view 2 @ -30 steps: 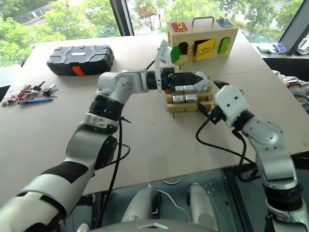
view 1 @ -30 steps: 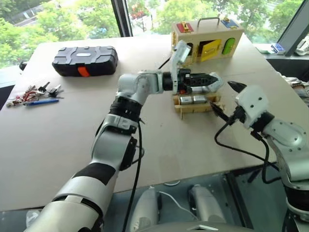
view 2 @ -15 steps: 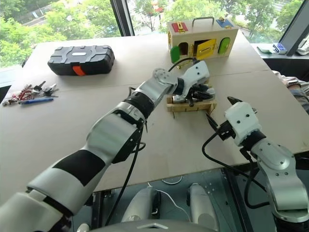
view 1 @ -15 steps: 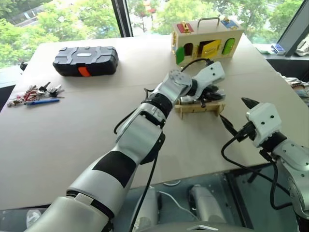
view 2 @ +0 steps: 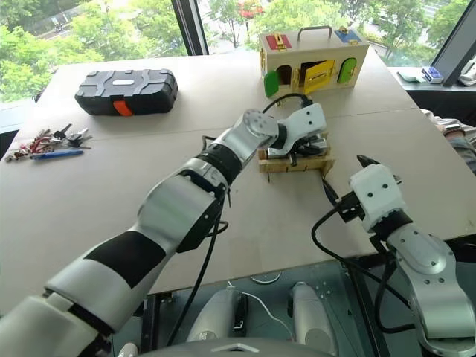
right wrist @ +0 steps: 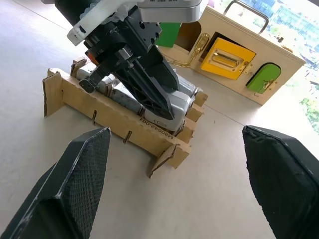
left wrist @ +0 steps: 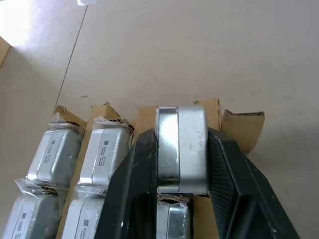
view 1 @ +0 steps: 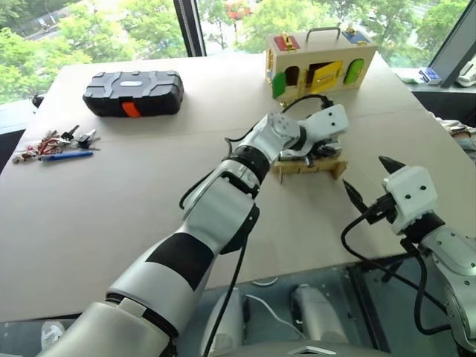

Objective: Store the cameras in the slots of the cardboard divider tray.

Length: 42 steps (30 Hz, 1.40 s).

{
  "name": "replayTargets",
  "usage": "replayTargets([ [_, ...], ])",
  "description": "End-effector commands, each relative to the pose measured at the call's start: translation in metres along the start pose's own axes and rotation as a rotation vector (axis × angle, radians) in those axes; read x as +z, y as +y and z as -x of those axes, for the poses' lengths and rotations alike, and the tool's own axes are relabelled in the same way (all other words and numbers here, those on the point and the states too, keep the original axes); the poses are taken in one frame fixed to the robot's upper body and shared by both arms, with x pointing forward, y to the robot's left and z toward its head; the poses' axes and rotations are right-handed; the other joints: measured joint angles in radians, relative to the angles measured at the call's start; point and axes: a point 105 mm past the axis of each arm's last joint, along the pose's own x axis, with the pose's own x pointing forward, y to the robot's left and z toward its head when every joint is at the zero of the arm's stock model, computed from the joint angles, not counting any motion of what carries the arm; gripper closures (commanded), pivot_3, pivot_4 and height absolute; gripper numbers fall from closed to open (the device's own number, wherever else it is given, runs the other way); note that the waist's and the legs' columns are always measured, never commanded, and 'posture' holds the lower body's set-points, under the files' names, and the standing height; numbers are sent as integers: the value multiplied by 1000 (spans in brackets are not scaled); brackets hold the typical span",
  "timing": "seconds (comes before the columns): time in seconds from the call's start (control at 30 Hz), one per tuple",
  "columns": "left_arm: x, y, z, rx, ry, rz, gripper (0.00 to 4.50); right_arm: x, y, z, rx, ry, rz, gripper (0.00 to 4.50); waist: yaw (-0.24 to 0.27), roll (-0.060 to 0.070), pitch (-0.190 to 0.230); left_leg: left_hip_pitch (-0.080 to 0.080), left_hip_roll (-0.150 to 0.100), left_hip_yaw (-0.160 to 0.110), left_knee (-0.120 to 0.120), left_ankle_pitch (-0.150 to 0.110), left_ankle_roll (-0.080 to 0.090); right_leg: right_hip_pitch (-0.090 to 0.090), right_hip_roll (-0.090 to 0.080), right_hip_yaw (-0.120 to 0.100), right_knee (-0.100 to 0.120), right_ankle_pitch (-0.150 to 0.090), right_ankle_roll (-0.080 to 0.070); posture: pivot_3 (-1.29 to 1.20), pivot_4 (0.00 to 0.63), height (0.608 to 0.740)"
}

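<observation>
At the far left edge of the bench (view 1: 111,193) lies a bunch of keys (view 1: 56,141) with a blue pen (view 1: 65,156) beside it. Behind them, near the back edge, sits a closed black case (view 1: 132,92) with an orange latch. Between these and the tray the bench top is bare, wide and flat.

Right of centre stands the cardboard divider tray (right wrist: 99,115), a low brown grid. Its slots hold several wrapped silver cameras (left wrist: 55,149), packed side by side in rows, lying just beside one another. The left gripper (left wrist: 180,164) reaches over the tray; its jaws are clamped on one silver camera (left wrist: 182,149), pinched on both flat sides, held upright over a slot at the tray's front right corner, beside another camera already seated in the next slot. Whether it touches the dividers cannot be told.

Behind the tray, near the back edge, stands a wooden box (view 1: 320,59) with a handle and red, green, yellow and blue doors, well apart from the tray.

The right gripper (view 1: 369,182) hangs beyond the tray's right end, near the front edge of the bench, its jaws spread wide and holding nothing. Bare bench separates its fingers (right wrist: 75,179) from the tray's front wall.
</observation>
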Motion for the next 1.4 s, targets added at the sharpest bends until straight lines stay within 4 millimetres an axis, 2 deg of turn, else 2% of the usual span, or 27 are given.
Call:
replayTargets([
  [0.03,17,6,2,29,-31,-41,3718,14,-5,5,-39,-47,30,310,0,0,0,0,0,0,0,0,0,0,0,0,0,0,0,0,150,740],
  [0.17,11,8,2,52,-2,-52,3718,14,-4,6,-43,-46,31,310,0,0,0,0,0,0,0,0,0,0,0,0,0,0,0,0,150,740],
  [0.5,16,7,-1,59,-24,-53,3718,14,-6,8,-48,-43,35,310,0,0,0,0,0,0,0,0,0,0,0,0,0,0,0,0,150,740],
  [0.53,16,7,-1,56,-30,-50,2700,14,-7,8,-48,-43,35,310,0,0,0,0,0,0,0,0,0,0,0,0,0,0,0,0,150,740],
  [0.57,19,6,-1,50,-46,-34,2426,14,-7,8,-50,-42,35,310,0,0,0,0,0,0,0,0,0,0,0,0,0,0,0,0,150,740],
  [0.63,30,10,2,59,-113,32,1568,14,-6,10,-52,-38,33,310,1,0,0,0,0,0,0,0,0,0,0,0,0,1,1,0,150,740],
  [0.7,46,20,12,58,-211,146,806,13,-6,11,-54,-35,30,310,1,0,0,0,0,0,0,0,0,0,0,0,0,1,1,0,150,740],
  [0.83,66,44,39,71,-383,338,806,13,-5,13,-54,-32,18,310,-1,0,0,0,0,0,0,0,0,0,0,0,0,1,1,0,150,740],
  [0.93,69,64,64,113,-490,442,806,10,-5,12,-50,-28,12,310,-6,0,0,1,0,0,0,0,0,0,0,0,1,1,1,0,150,740],
  [1.03,51,78,84,173,-532,443,806,5,-7,11,-51,-15,-17,310,-5,0,0,1,1,0,0,0,0,0,1,0,2,2,4,0,150,740],
  [1.13,25,74,103,134,-619,441,777,1,-14,14,-67,-23,-89,155,-4,1,-1,2,1,0,0,0,0,1,1,0,2,2,4,0,150,740],
  [1.23,-4,65,127,128,-682,506,54,-4,-23,19,-67,-15,-105,0,-8,1,-1,2,1,1,0,0,0,1,0,0,3,5,0,0,150,740],
  [1.3,-39,38,149,190,-628,488,22,-8,-30,25,-43,-8,-126,0,-8,1,-1,1,1,0,0,0,0,0,0,0,3,5,0,0,150,740],
  [1.4,-73,-11,179,257,-529,502,22,-15,-38,34,11,9,-143,0,-27,2,-2,2,3,1,-2,0,0,0,-1,1,3,5,0,0,150,740],
])
